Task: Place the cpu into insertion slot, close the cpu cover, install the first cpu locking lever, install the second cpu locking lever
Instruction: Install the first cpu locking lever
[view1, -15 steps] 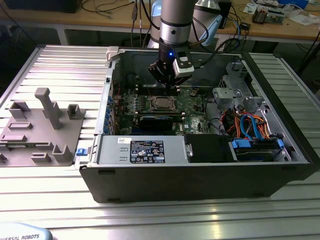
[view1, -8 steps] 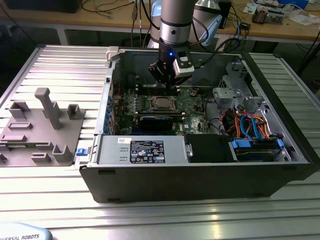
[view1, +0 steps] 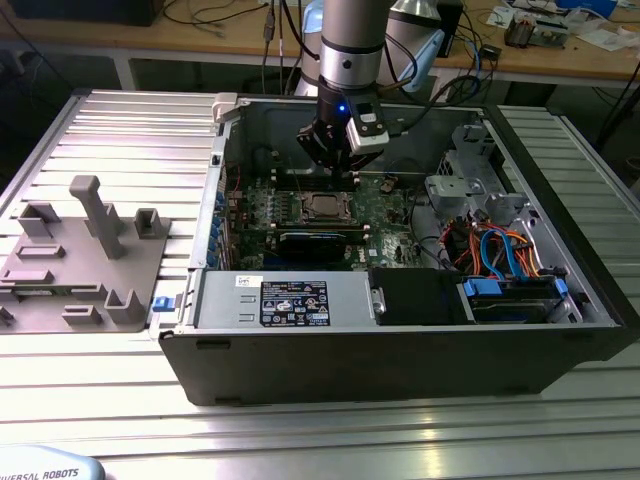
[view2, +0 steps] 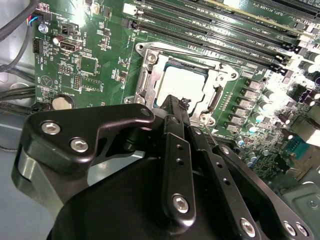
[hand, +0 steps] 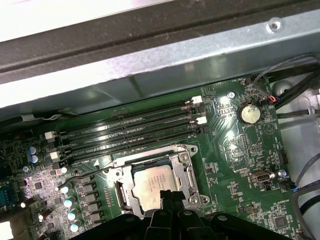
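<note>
Table (view1: 100, 130) of grey metal slats under everything. On it, in the middle of the exterior view, a big open computer case (view1: 400, 370). At the left edge, a grey plastic holder plate (view1: 80, 260). Behind, along the top edge, a wooden workbench (view1: 560, 55) with wires.

Inside the case, a green motherboard (view1: 385, 205). In its middle, the cpu (view1: 322, 207), lying flat in the insertion slot (view2: 172, 62). Around it, the cpu cover (hand: 187, 167), folded down like a shiny frame.

Gripper (view1: 338, 168) hanging in the upper middle of the exterior view, just above the board and close to the case's back wall. Fingers (view2: 172, 150) pressed together, holding nothing, tip just over one edge of the cpu in both wrist views.

Tight room all around: back wall right behind, metal drive cage (view1: 470, 190) at the right, grey metal box (view1: 290, 300) with a label along the front, orange and blue cables (view1: 500, 245) at the lower right. Open space straight up.
</note>
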